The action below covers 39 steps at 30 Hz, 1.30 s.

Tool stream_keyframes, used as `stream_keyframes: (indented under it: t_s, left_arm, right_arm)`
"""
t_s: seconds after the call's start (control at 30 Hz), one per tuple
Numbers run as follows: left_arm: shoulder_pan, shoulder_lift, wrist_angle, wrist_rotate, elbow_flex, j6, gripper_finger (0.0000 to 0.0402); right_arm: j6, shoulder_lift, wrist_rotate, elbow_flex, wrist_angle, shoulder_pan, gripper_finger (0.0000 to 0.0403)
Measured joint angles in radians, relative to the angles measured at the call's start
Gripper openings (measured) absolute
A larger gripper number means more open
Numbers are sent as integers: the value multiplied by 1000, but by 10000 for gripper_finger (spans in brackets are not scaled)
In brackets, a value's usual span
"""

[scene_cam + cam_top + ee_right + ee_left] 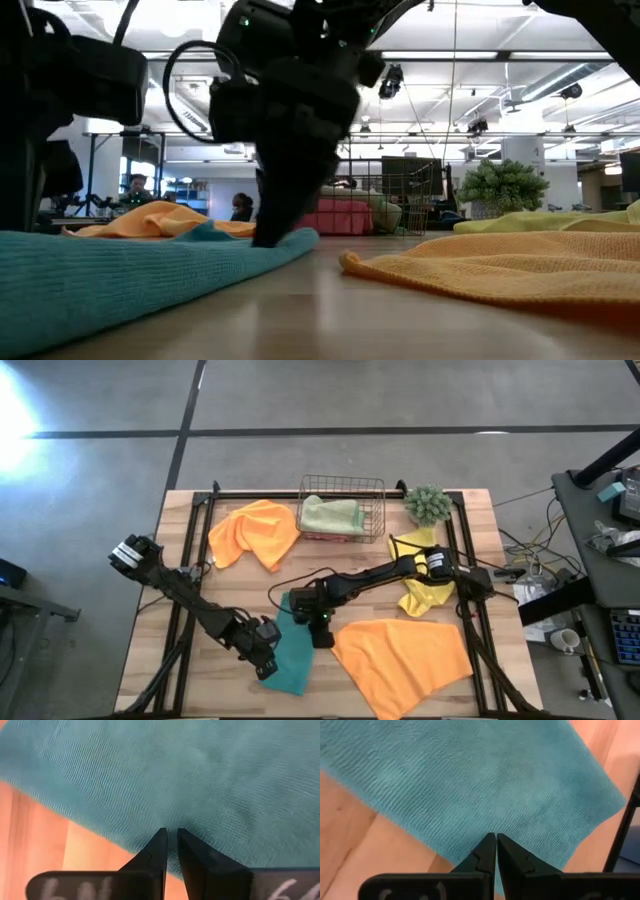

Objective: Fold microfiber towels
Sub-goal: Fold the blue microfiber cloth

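Note:
The teal towel [288, 650] lies on the table near its front, left of centre. My left gripper [496, 836] is shut at the towel's near-left edge and also shows in the high view [265, 663]. My right gripper [171, 831] is shut at the towel's right edge and also shows in the high view [303, 612] and the low view [272, 232]. One orange towel [405, 655] lies spread at the near right, another [255, 532] at the far left. The yellow towel [425, 575] lies at the right. The sage green towel [330, 513] lies on the pink one [328, 536] in the basket. My left gripper has its shut fingertips on the teal towel just inside its near-left edge [470, 840], coming in over that edge and slanting down. The towel lies flat on the table. One layer or several, I cannot tell. My right gripper pinches the teal towel at its right edge, with a sliver of cloth between the fingertips. The fingers come from above, pointing down [275, 215]. The towel's edge [295, 240] rests on the table.
The copper wire basket [378, 510] stands at the far edge in the middle, and the small green plant [427, 503] stands to its right. Black frame rails [190, 550] run along the table's left and right sides. Bare wood shows between the teal and orange towels [325, 680].

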State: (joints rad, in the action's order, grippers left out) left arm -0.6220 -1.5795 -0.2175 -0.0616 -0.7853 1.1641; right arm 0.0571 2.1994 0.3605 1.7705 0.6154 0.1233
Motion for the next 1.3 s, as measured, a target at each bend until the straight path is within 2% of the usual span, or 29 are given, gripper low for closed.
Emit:
stream_keyframes:
  t_s: [0.33, 0.53, 0.73, 0.93, 1.1, 1.3]
  left_arm:
    - [0, -57, 92, 12, -1, 10, 1]
    - [-1, -110, 156, 47, -25, 8, 1]
    - [2, -113, 159, 68, -39, -38, 1]
    - [22, -113, 218, 58, -46, -53, 1]
    - [7, -78, 178, 58, -60, -48, 1]
    - [-39, -3, 9, 70, -94, -44, 1]
  right_arm:
    - [60, -3, -64, 46, 2, -12, 37]
    - [70, -7, -69, 92, 78, -18, 37]
    - [63, -15, -73, 183, 195, 39, 37]
    - [81, -16, -74, 223, 207, 92, 37]
    - [82, -16, -75, 234, 224, 135, 37]
    - [114, -17, -74, 232, 224, 194, 37]
